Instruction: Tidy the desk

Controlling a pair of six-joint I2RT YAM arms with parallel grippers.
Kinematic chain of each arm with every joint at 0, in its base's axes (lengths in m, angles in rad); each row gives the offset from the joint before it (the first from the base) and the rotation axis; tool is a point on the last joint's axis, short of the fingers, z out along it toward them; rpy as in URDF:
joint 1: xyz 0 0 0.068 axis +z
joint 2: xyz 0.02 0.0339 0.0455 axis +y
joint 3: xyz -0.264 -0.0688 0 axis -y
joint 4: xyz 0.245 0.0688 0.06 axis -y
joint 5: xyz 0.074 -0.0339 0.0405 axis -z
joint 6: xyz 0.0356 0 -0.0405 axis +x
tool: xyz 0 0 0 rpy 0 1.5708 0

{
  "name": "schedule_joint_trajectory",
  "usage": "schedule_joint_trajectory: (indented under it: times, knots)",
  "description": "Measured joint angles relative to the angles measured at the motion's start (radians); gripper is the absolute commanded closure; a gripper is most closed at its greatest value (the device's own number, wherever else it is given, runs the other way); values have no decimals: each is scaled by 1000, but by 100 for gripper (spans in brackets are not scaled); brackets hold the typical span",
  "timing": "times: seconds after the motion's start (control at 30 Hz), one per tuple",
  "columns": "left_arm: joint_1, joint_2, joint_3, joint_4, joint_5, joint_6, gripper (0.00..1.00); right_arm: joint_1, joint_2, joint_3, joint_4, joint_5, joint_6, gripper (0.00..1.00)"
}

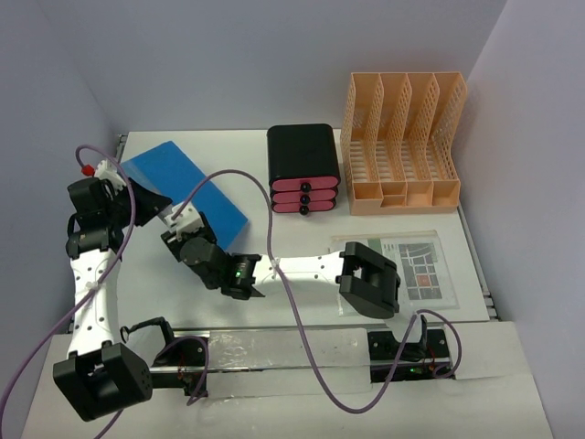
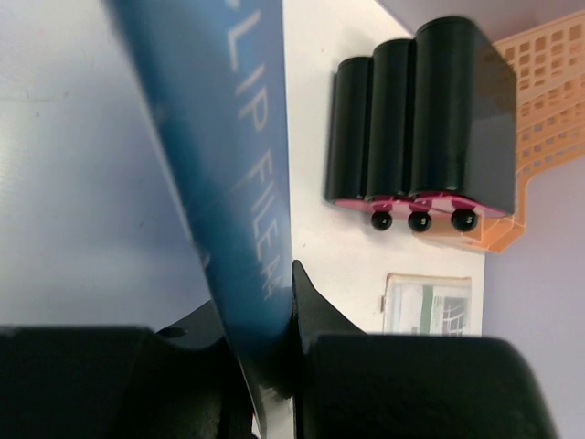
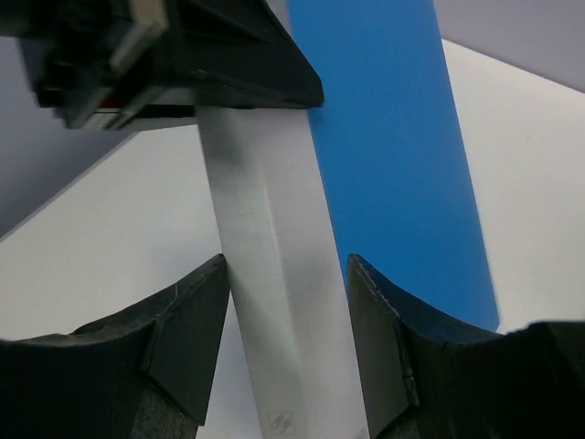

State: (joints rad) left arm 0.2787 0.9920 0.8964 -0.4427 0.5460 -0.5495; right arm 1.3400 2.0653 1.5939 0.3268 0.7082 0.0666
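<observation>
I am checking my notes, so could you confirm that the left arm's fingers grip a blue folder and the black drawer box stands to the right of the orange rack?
Not quite: the black drawer box stands to the left of the orange rack, as the top view shows. The left arm's fingers do grip the blue folder.

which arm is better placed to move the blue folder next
Left, probably. On the left arm the jaws are shut on the blue folder; on the right arm they stand open around its white strip, gripping nothing yet.
</observation>
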Motion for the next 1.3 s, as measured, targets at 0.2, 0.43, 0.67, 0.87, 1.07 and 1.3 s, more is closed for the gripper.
schedule_joint_trajectory:
  times: [0.2, 0.43, 0.67, 0.87, 1.07, 1.3]
  knots:
    - [-3, -1, 38, -4, 10, -27, 100, -11, 102, 101, 11, 104, -77, 40]
    - [-8, -1, 38, -19, 21, -45, 100, -9, 132, 115, 21, 195, -152, 46]
    - [-27, -2, 38, -10, 26, -41, 100, -10, 180, 182, -18, 243, -217, 91]
    - [-45, -2, 38, -2, 21, -4, 98, -12, 193, 203, -49, 250, -222, 100]
    - [-58, -6, 38, -20, 53, 72, 41, -26, 146, 121, -57, 199, -131, 100]
    - [-59, -58, 90, -47, 67, 141, 28, -146, 41, -85, -45, 170, -6, 100]
